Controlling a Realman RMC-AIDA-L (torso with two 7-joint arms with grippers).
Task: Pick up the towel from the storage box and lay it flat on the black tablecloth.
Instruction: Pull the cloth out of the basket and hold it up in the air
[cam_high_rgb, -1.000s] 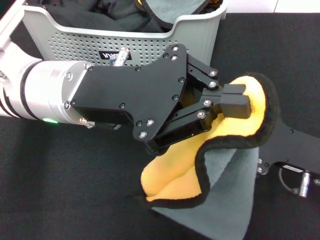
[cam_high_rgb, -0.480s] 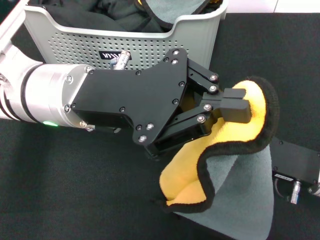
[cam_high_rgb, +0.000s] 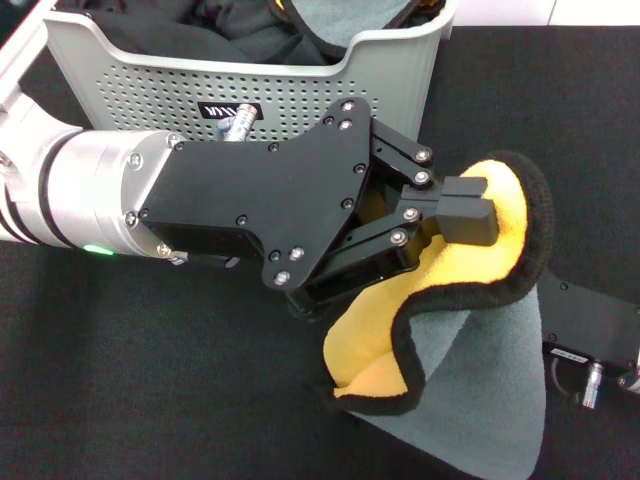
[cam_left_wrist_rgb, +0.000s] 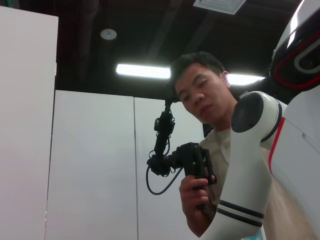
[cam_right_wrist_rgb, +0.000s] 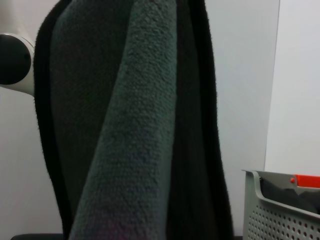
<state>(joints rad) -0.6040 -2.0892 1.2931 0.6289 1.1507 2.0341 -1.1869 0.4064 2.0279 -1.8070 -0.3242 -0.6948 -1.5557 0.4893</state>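
The towel (cam_high_rgb: 470, 270) hangs just in front of the storage box (cam_high_rgb: 400, 70), above the black tablecloth (cam_high_rgb: 150, 380). Its yellow face is turned up and curled, and its grey face spreads out below. My left gripper (cam_high_rgb: 468, 205) reaches in from the left and is shut on the towel's upper fold. Only the body of my right gripper (cam_high_rgb: 590, 330) shows, at the lower right; its fingers are hidden under the towel's grey edge. In the right wrist view the towel (cam_right_wrist_rgb: 135, 140) hangs close, grey with a black hem, and the storage box (cam_right_wrist_rgb: 280, 210) stands beyond it.
Dark folded fabric (cam_high_rgb: 200, 25) and a grey cloth with a black hem (cam_high_rgb: 330, 20) lie in the box. Tablecloth extends to the left and lower left of the towel. The left wrist view faces up at a person (cam_left_wrist_rgb: 200, 100) and a white arm (cam_left_wrist_rgb: 250, 165).
The towel's lower part has swung to the right and spread out grey side up. The right gripper has moved down. My left gripper has barely moved.
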